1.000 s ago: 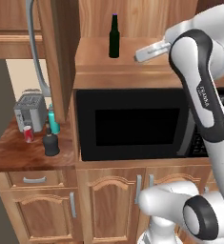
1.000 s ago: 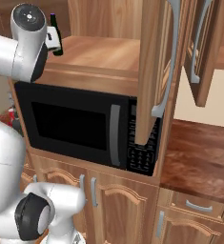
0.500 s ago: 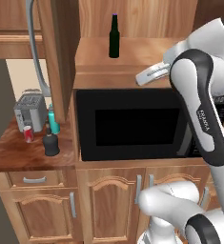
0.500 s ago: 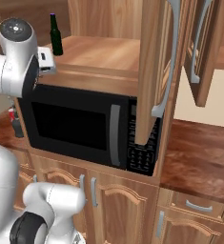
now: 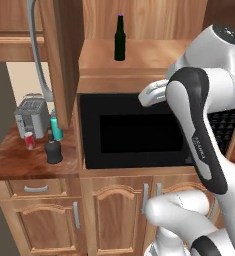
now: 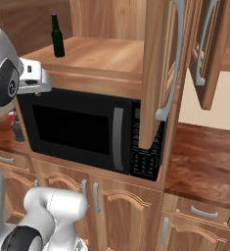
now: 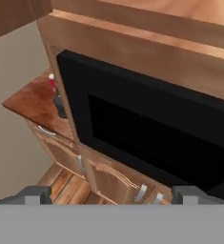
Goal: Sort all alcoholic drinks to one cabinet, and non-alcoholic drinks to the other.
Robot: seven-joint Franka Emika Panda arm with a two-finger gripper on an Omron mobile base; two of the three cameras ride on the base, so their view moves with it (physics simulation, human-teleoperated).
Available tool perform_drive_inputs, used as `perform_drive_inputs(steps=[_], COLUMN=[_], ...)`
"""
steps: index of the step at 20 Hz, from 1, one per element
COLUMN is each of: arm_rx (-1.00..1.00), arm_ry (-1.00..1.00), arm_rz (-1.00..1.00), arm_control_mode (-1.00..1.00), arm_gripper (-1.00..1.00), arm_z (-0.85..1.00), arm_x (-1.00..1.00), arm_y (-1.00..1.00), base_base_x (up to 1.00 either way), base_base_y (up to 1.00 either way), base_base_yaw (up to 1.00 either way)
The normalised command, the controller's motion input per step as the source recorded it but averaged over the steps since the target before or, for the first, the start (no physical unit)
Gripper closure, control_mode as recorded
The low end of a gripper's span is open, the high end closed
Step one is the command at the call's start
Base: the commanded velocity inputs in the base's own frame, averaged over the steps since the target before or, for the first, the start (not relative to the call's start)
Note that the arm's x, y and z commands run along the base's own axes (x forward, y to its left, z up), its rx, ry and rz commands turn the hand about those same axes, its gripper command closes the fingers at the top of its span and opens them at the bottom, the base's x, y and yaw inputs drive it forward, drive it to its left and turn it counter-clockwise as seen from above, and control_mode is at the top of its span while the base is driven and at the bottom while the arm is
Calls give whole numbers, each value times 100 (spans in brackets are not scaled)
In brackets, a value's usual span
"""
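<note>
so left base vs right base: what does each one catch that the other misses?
Left base view: the toaster, teal bottle and red can on the left counter.
Right base view: the open cabinet door over the microwave's keypad, and the counter to its right.
Both: the green bottle standing in the cabinet, the microwave, the squat black bottle.

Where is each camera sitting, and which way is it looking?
Left base view: behind the arm's left, facing the black microwave; white arm at right.
Right base view: behind its right, same microwave; arm at left.
Hand view: on the hand, looking down the microwave front; open gripper at bottom.
Both base views share the slim dark-green bottle.
</note>
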Motion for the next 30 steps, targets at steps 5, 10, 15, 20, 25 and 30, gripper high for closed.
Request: perform_drive_inputs(steps=[5,10,15,20,25,30], arm_rx=[0,0,0,0,0,0], arm_ry=[5,4,7,0,0,0], arm_rz=[-13,-5,0,0,0,0], arm_control_mode=[-100,-100,-100,100,100,100], arm_gripper=[-100,-100,-100,-100,-100,-100], arm_z=[-36,-26,-4,0,0,0], arm_x=[-58,-29,-2,0,0,0], arm_y=[-33,-21,-2,0,0,0], base_base_x=[0,0,0,-86,-75,-23], base_base_y=[0,0,0,1,35,71], base_base_yaw=[0,0,0,-7,-10,-19])
